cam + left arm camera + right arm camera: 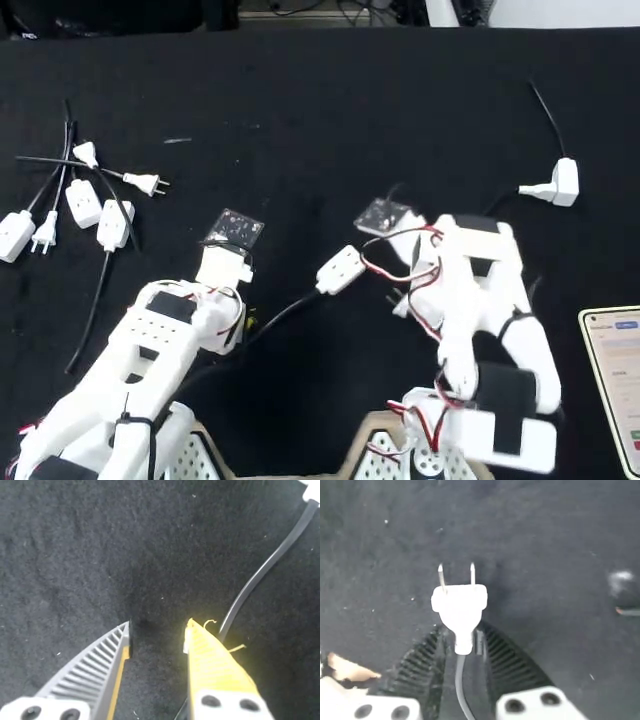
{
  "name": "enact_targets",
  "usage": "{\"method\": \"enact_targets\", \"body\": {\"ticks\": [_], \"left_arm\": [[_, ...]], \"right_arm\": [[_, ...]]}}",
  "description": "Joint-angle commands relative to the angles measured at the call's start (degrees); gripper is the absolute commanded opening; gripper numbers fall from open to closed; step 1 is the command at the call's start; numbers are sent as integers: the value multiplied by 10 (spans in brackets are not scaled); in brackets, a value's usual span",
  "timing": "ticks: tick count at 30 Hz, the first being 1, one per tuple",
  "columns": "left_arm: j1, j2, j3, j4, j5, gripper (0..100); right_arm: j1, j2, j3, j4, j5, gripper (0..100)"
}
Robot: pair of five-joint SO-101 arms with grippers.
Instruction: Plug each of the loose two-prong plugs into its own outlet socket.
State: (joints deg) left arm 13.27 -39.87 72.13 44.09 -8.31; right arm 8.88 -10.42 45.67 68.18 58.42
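My right gripper is shut on the neck of a white two-prong plug, whose prongs point away from the wrist just above the black mat. The plug's grey cord runs back between the fingers. My left gripper is open just above the mat, nothing between its fingers, and a black cable passes close by its yellow finger. In the high view a white outlet socket lies between the two arms, its black cable trailing toward the left arm. The right arm stands just right of the socket.
A cluster of several white sockets and plugs with black cords lies at the far left. Another white plug block with a cord sits at the right rear. A phone rests at the right edge.
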Motion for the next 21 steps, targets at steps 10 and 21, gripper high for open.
{"method": "enact_targets", "body": {"ticks": [10,21], "left_arm": [[2,-17,-10,-5,3,182],[-149,-18,-127,94,53,184]], "right_arm": [[-170,-153,21,-32,-185,10],[-354,-285,89,-171,-312,10]]}}
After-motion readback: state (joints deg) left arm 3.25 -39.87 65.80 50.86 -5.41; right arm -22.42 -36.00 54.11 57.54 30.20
